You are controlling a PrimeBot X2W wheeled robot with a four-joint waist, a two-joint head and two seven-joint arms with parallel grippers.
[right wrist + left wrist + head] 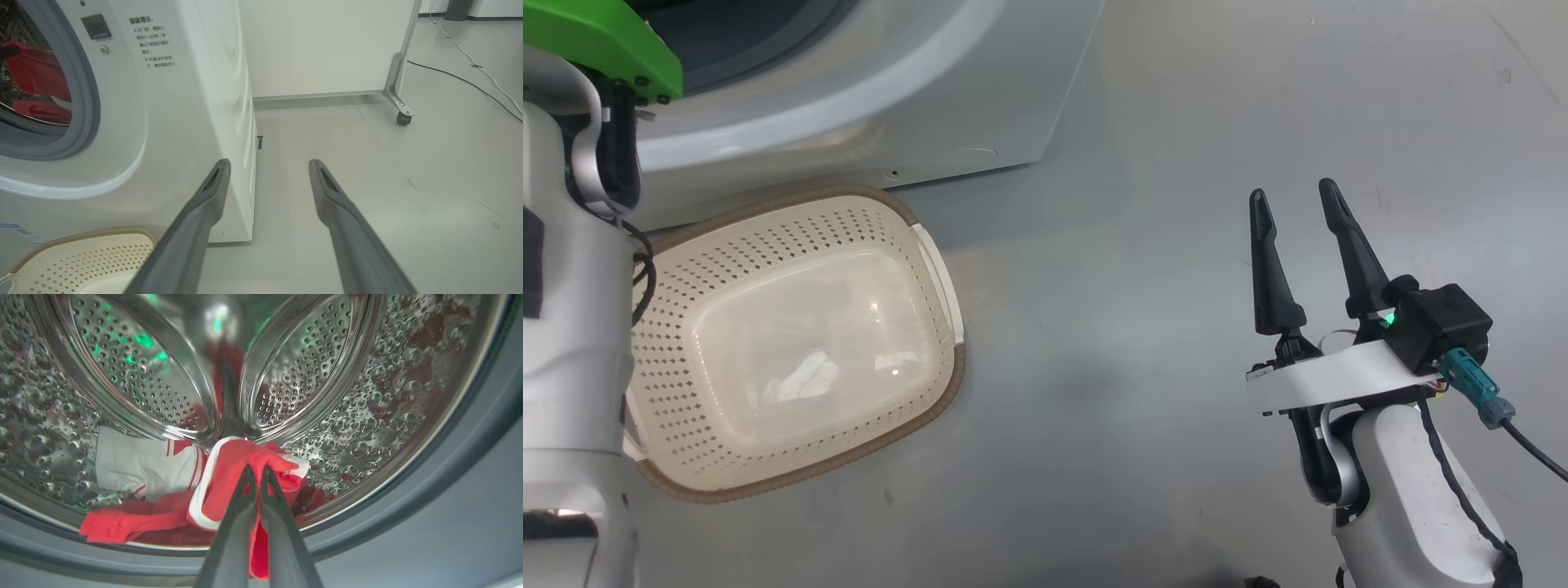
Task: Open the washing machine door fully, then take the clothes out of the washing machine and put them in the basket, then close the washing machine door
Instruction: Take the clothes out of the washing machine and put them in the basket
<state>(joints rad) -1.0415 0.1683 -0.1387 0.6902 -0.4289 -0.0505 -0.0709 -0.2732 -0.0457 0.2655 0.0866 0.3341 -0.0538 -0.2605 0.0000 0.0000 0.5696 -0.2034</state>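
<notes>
Inside the steel drum, red clothes [233, 473] with white trim lie at the bottom, and my left gripper [256, 470] is shut on a fold of the red cloth. More of the red clothes [36, 73] show through the washing machine's [175, 122] open mouth. The cream basket [931, 245] stands empty on the floor below the washing machine [980, 90]; the basket's rim [90, 237] also shows in the right wrist view. My right gripper [1294, 200] hangs open over the floor to the right, the same open gripper [267, 167] holding nothing. The washing machine door is out of view.
My pale left arm [572, 310] with its green cover rises at the far left, reaching into the machine. A white panel on a castor [402, 118] stands behind the washer, and cables [470, 81] run across the grey floor at the right.
</notes>
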